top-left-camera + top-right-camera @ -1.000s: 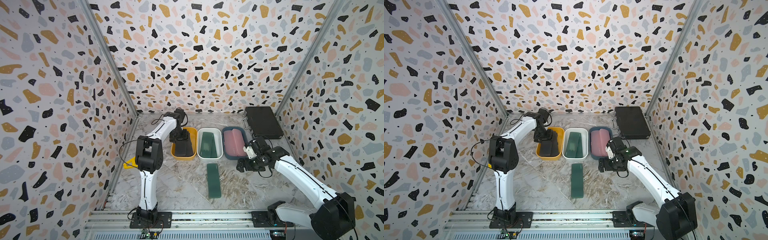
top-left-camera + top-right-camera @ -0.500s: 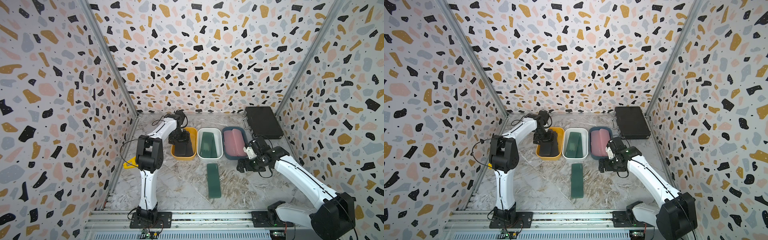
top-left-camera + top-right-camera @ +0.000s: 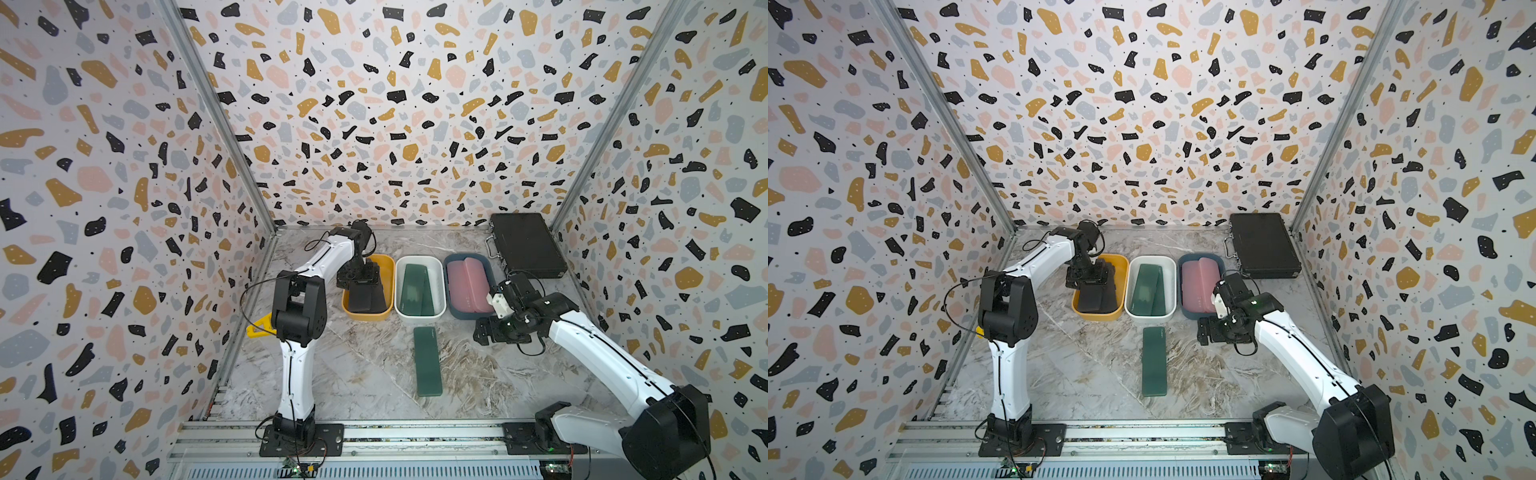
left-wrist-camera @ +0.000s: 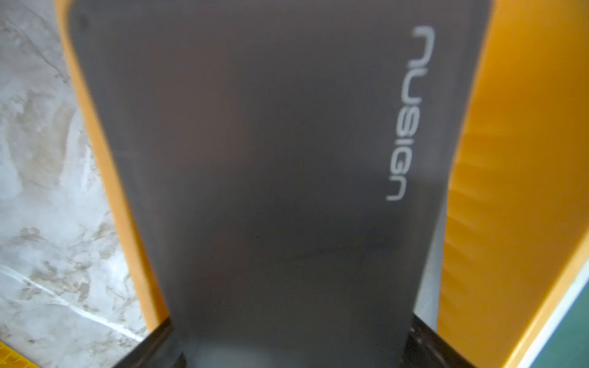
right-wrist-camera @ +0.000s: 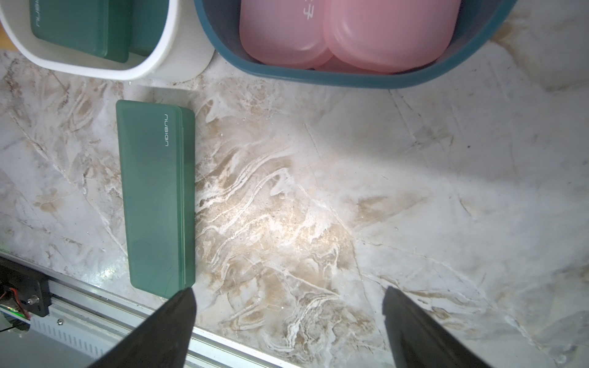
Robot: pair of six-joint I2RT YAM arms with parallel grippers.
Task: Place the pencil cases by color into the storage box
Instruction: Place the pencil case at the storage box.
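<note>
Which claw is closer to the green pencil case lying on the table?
Right. The right claw hangs beside the green pencil case, over bare table. The left claw is farther away, above the yellow box.

A black pencil case (image 4: 271, 159) fills most of the picture, seen from very close and a little blurred. Its surface is matte and dark, and near one long edge the white lettering "nusign" (image 4: 411, 111) runs along its length. The case lies in the yellow box (image 4: 497, 191), whose orange-yellow walls show along both long sides of it. Beyond one wall the marbled tabletop (image 4: 41, 191) is visible. Beyond the other wall comes the pale rim of a white box (image 4: 554, 331) and then a green surface (image 4: 578, 347). The two dark fingers (image 4: 153, 347) of the left gripper (image 4: 291, 337) stand one at each long side of the case. Whether they press it, I cannot tell.
</note>
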